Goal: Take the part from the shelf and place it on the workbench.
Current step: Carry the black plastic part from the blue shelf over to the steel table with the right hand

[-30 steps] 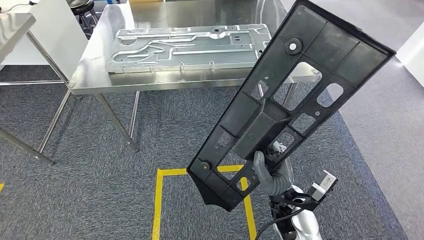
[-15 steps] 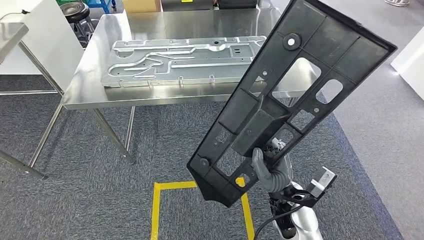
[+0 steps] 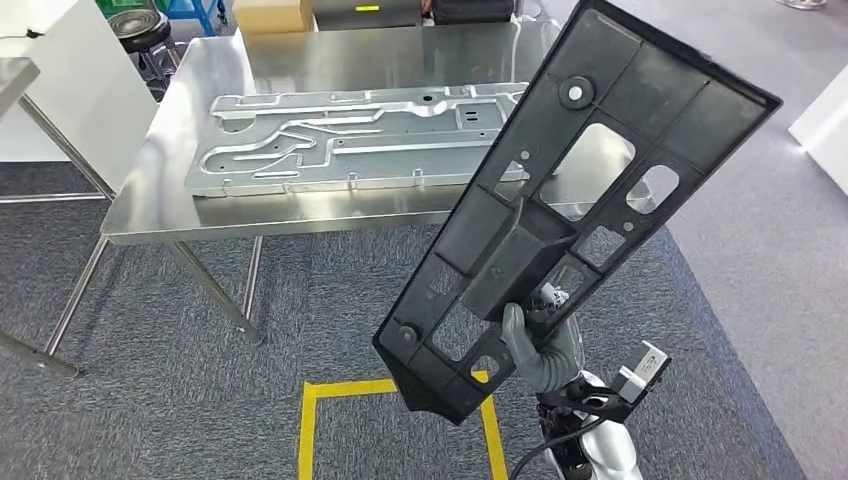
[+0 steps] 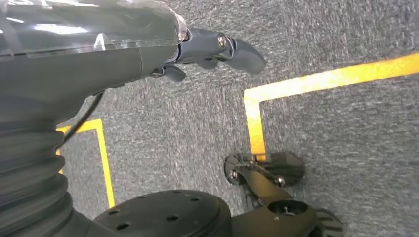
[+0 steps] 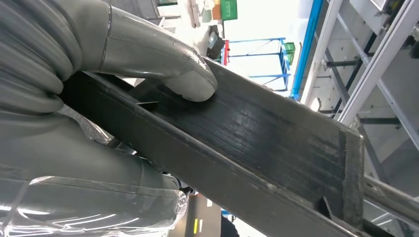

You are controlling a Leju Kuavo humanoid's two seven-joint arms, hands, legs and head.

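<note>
The right hand (image 3: 540, 352) is gripping the black part (image 3: 580, 190) low down; it looks stiff, long and top-heavy. The left hand (image 4: 217, 49) is hanging with nothing in it, fingers apart.

One black plastic part (image 3: 570, 190), held up in my right robot hand (image 3: 540, 350). One stamped metal panel (image 3: 350, 135), lying flat on the tabletop (image 3: 170, 210). One steel tabletop ahead of me; the corner of a second (image 3: 15, 70) to the side. One cardboard box (image 3: 272, 14) and one black stool (image 3: 140, 25) behind it. One left robot hand (image 4: 207, 54), holding nothing.
</note>
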